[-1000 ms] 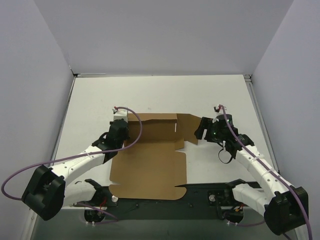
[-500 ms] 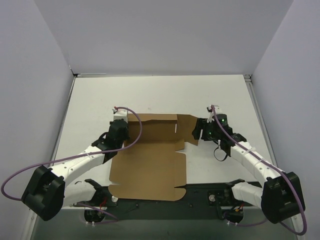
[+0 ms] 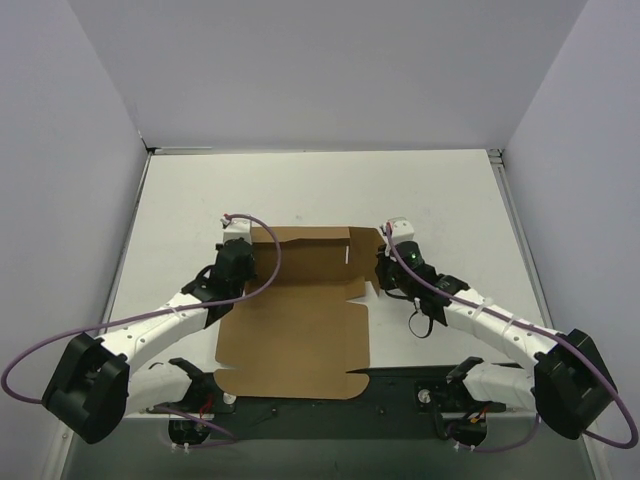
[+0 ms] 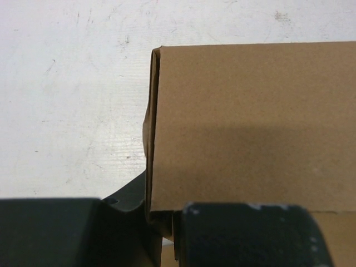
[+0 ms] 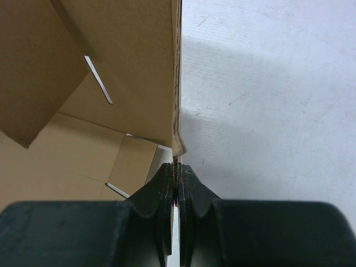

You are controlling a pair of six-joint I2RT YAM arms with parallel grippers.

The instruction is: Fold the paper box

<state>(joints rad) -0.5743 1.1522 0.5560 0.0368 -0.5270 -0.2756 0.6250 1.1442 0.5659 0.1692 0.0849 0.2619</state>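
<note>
The paper box [image 3: 295, 330] is a brown cardboard die-cut sheet lying mostly flat in the middle of the table. My left gripper [image 3: 240, 262] is at its far left corner. In the left wrist view that gripper [image 4: 164, 228] is shut on the edge of a raised side wall [image 4: 250, 122]. My right gripper [image 3: 388, 265] is at the far right flap. In the right wrist view it [image 5: 178, 178] is shut on the lower edge of that flap [image 5: 128, 67], which stands nearly upright and has a thin slit.
The white table [image 3: 300, 190] is enclosed by grey walls on the left, back and right. A black base plate [image 3: 400, 385] runs along the near edge under the box's front flap. Purple cables loop from both arms.
My right gripper has moved left to the box's right flap and shut on it. The flap has been pushed a little inward. The left arm has hardly moved.
</note>
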